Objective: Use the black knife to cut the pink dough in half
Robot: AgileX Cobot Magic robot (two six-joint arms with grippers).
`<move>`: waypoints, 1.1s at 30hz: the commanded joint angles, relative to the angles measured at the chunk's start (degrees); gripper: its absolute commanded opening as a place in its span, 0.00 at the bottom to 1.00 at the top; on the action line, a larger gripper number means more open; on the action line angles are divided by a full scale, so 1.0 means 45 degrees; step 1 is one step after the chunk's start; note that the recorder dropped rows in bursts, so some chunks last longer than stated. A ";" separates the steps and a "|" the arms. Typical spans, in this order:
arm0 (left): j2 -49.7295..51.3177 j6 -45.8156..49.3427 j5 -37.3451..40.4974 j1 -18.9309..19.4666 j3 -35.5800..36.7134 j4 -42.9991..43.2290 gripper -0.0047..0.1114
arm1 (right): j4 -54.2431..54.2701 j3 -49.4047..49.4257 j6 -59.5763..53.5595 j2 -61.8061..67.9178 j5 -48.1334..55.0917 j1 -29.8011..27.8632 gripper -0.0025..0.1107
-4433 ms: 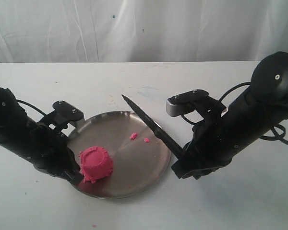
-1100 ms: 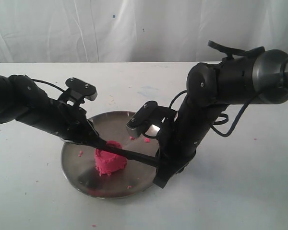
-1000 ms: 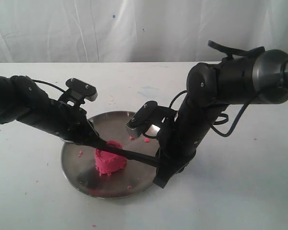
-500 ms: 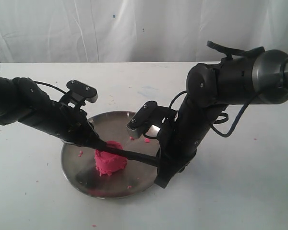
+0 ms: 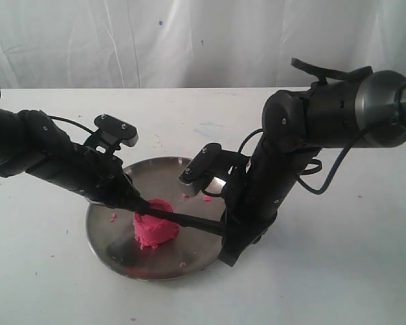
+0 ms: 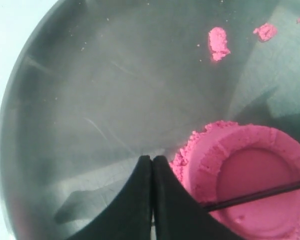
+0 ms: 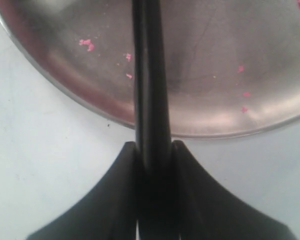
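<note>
The pink dough (image 5: 155, 229) stands as one whole mound in the middle of the round steel plate (image 5: 105, 238). The black knife (image 5: 189, 220) lies level across the dough's flat top; in the left wrist view its blade (image 6: 262, 193) shows as a thin dark line over the dough (image 6: 240, 170). My right gripper (image 5: 224, 230) is shut on the knife's handle (image 7: 149, 90) at the plate's near right rim. My left gripper (image 5: 141, 202) is shut and empty, its tips (image 6: 152, 159) beside the dough at the blade's far end. Whether it touches the blade is hidden.
Small pink crumbs (image 5: 206, 198) lie on the plate behind the dough, and more (image 5: 113, 217) to its left. The plate sits on a white table with a white curtain behind. Both black arms lean in over the plate from either side.
Since the oldest frame the right arm has swung the knife across the dough, and the left gripper has moved to the blade's far end. Over the last second hardly anything moved.
</note>
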 commanded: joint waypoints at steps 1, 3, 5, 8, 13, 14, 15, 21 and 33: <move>0.0086 -0.0097 0.0941 -0.0047 0.0126 -0.0126 0.04 | -0.0004 -0.0018 0.0313 0.0085 -0.0526 -0.0006 0.02; 0.0086 -0.0097 0.0939 -0.0047 0.0126 -0.0240 0.04 | -0.0028 -0.0018 0.0313 0.0266 -0.0682 -0.0006 0.02; 0.0086 -0.0097 0.0939 -0.0047 0.0126 -0.0240 0.04 | -0.0028 -0.0018 0.0419 0.0394 -0.0742 -0.0006 0.02; 0.0086 -0.0097 0.0939 -0.0047 0.0126 -0.0240 0.04 | -0.0028 -0.0018 0.0421 0.0418 -0.0742 -0.0006 0.02; 0.0086 -0.0068 0.0721 -0.0047 0.0126 -0.0245 0.04 | -0.0028 -0.0018 0.0480 0.0417 -0.0769 -0.0006 0.02; 0.0052 -0.0068 0.0353 -0.0047 0.0100 -0.0245 0.04 | -0.0028 -0.0018 0.0480 0.0417 -0.0769 -0.0006 0.02; -0.0247 -0.0068 0.0001 -0.0047 -0.0119 -0.0245 0.04 | -0.0028 -0.0018 0.0542 0.0417 -0.0769 -0.0006 0.02; -0.1932 -0.0096 0.2280 0.0046 -0.0523 -0.0221 0.04 | -0.0005 -0.0018 0.0769 0.0417 -0.0798 -0.0006 0.02; -0.0786 -0.0096 -0.0932 0.0046 0.0518 -0.0245 0.04 | 0.0020 -0.0018 0.0770 0.0417 -0.0798 -0.0006 0.02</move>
